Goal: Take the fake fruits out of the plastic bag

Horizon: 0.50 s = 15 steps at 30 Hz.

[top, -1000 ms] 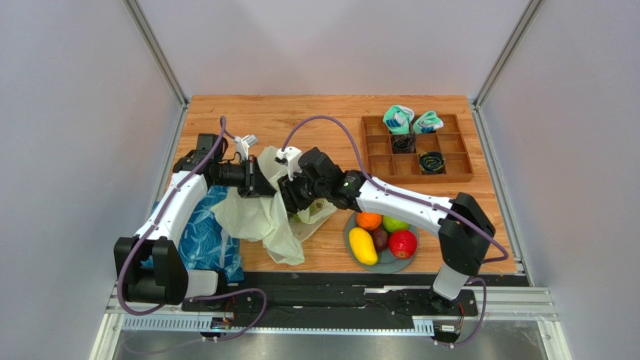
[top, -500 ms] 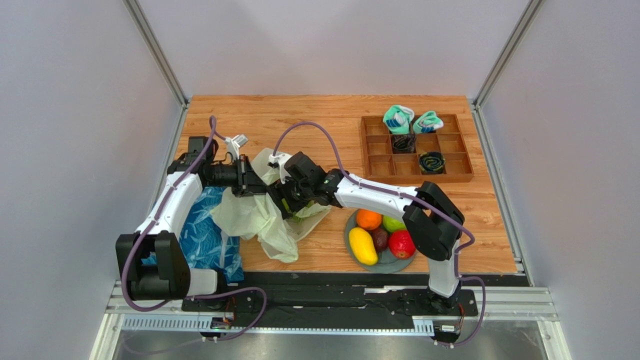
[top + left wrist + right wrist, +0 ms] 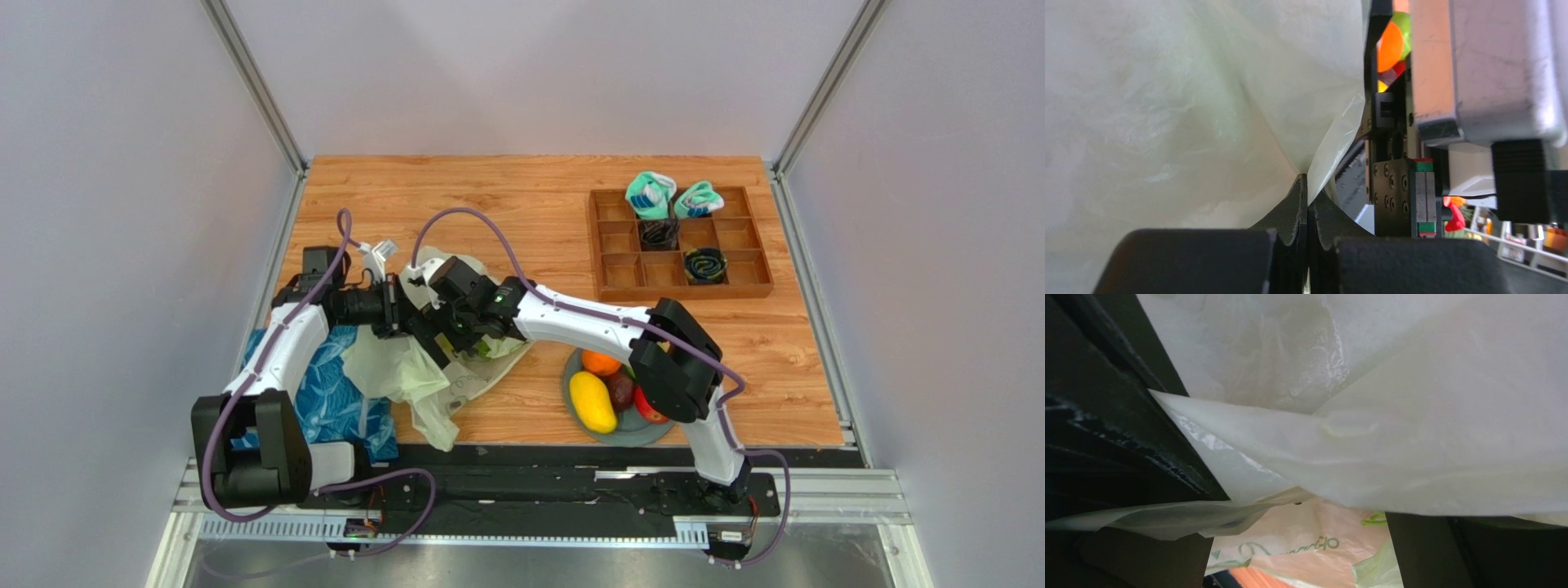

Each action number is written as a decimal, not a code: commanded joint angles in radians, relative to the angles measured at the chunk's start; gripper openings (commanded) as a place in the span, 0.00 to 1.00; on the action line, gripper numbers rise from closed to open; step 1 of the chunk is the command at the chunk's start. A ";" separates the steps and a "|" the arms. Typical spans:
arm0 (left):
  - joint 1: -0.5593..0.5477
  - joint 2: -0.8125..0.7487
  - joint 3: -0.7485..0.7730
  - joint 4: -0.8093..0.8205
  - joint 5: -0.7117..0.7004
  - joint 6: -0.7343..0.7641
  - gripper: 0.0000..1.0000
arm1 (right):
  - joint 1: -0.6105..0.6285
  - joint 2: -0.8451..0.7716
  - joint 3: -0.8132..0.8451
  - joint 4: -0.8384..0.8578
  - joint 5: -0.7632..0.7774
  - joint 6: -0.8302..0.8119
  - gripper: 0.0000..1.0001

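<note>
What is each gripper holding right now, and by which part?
The left gripper pinches a fold of the plastic bag; the right gripper stands open in the film, holding nothing.

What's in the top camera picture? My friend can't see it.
A pale plastic bag lies crumpled on a wooden table: the left gripper holds it and the right gripper pokes in among its folds. Beside it a grey plate holds fake fruits, a blue bag lies to its left, and a tray at the back holds rolled socks.
</note>
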 commanded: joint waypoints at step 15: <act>-0.163 -0.121 -0.060 -0.131 0.344 -0.094 0.00 | 0.018 0.192 0.149 0.196 0.449 0.038 0.94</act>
